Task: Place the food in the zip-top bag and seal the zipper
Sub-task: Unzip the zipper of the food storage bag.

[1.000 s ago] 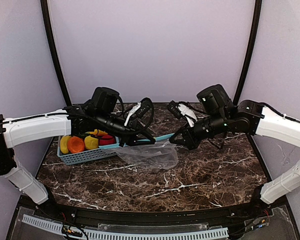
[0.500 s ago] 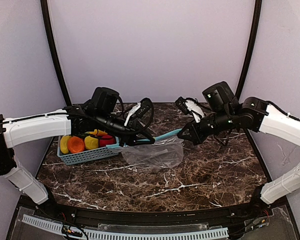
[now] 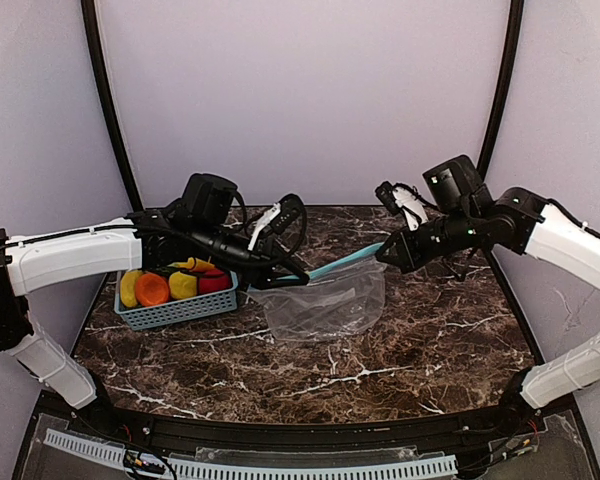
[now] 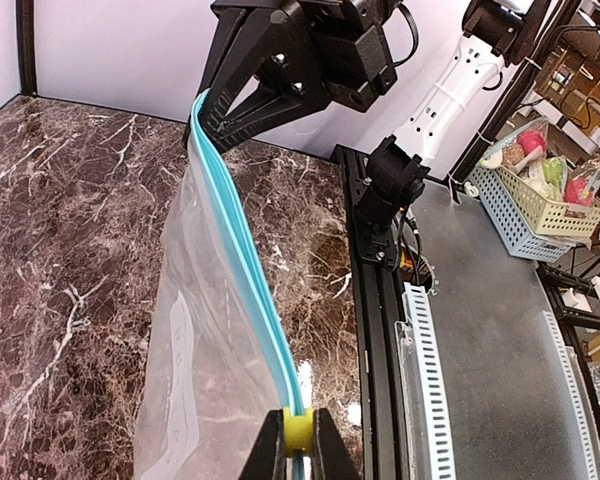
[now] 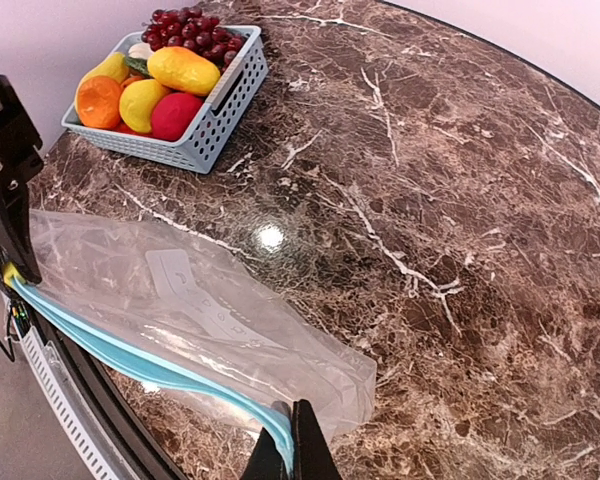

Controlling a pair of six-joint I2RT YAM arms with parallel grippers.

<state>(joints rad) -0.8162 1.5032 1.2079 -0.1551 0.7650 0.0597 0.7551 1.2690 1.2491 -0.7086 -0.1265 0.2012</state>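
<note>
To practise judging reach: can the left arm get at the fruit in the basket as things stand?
Probably not yet. The left hand is shut on the zipper, stretching the bag with the right hand. The basket sits close by, but that hand is occupied.

We look down from high behind the near edge over the whole marble table (image 3: 430,345), while both wrist cameras sit close, sighting from opposite ends along the stretched zip-top bag (image 3: 325,305), which all three views share.
</note>
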